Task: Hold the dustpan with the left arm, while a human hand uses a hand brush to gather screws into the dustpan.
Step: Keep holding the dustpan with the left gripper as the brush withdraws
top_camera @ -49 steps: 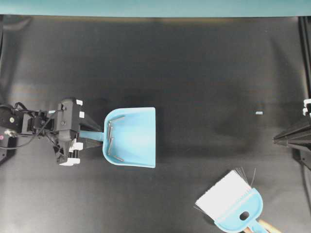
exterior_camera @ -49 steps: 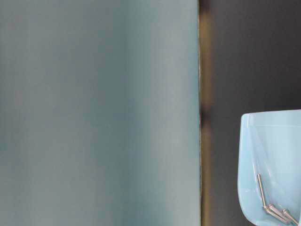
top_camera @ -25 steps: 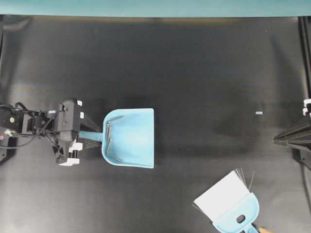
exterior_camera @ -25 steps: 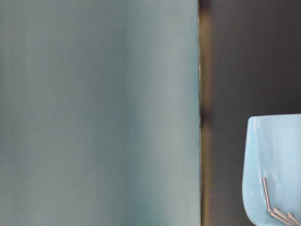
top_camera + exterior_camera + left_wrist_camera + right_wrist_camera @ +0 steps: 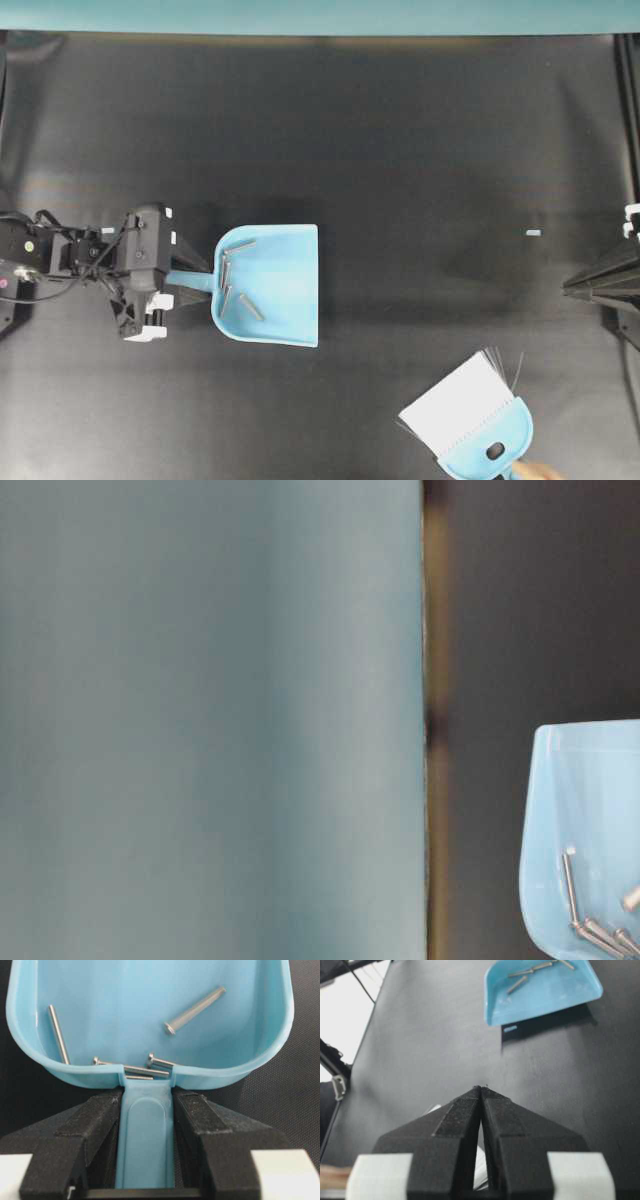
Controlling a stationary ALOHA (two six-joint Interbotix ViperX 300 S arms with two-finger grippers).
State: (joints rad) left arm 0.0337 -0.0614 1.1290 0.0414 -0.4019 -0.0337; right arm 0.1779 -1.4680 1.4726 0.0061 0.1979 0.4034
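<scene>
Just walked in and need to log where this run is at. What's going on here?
The left claw is shut on the handle of the dustpan, holding it over the black table. The screws lie inside the pan. At the lower right, a human hand holds the hand brush well away from the pan. The right claw sits shut and idle at the right side.

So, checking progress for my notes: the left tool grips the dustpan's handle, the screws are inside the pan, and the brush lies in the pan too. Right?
Not quite. The overhead view shows the hand brush apart from the dustpan, near the table's lower right edge. The left tool does grip the handle, screws inside.
</scene>
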